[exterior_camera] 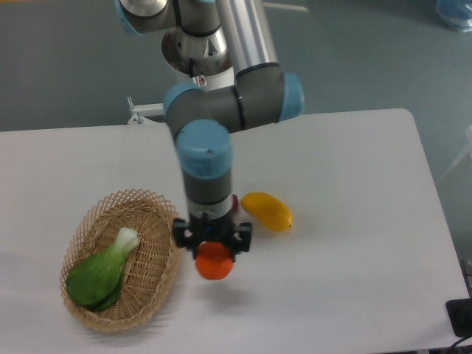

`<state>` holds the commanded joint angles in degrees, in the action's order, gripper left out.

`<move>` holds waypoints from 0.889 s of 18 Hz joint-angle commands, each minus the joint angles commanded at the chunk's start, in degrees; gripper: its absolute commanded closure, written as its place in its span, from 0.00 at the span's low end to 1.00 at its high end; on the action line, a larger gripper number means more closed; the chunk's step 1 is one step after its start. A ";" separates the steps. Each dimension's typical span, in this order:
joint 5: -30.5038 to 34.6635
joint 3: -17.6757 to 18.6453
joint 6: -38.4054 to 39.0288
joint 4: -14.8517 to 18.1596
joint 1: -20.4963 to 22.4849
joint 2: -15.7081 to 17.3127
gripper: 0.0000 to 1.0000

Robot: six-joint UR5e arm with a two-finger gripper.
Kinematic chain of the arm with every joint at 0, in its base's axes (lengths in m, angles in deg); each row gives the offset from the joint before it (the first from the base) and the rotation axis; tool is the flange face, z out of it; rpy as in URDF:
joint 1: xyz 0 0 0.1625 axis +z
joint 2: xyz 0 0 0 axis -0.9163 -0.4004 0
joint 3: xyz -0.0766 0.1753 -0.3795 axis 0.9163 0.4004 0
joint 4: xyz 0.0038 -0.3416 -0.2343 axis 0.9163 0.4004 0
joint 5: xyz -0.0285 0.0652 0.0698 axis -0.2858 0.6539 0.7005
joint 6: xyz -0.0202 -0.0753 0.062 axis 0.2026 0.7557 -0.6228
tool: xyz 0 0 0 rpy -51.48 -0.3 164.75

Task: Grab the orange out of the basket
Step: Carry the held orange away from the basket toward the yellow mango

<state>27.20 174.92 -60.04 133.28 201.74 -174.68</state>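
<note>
tool (pixel 212 251) grasping orange (pixel 213 262), held over table (pixel 346 221) | basket (pixel 158 221) with bok choy (pixel 99 273) to its left | yellow mango (pixel 267 211) behind-right

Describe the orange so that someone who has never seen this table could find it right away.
Start at the wicker basket on the table's near left, which holds only a leafy green vegetable. Just right of its rim, the arm's gripper hangs above the table, shut on the orange. It is small, round and bright orange, unlike the longer yellow fruit lying on the table behind it.
</note>
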 joint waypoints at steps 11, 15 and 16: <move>0.00 0.00 -15.39 -0.27 5.63 0.00 0.30; -0.35 0.44 -15.39 0.00 5.98 0.17 0.30; -0.27 0.44 -15.39 -0.26 5.98 0.09 0.30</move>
<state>26.94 175.36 -75.44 133.01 207.72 -174.60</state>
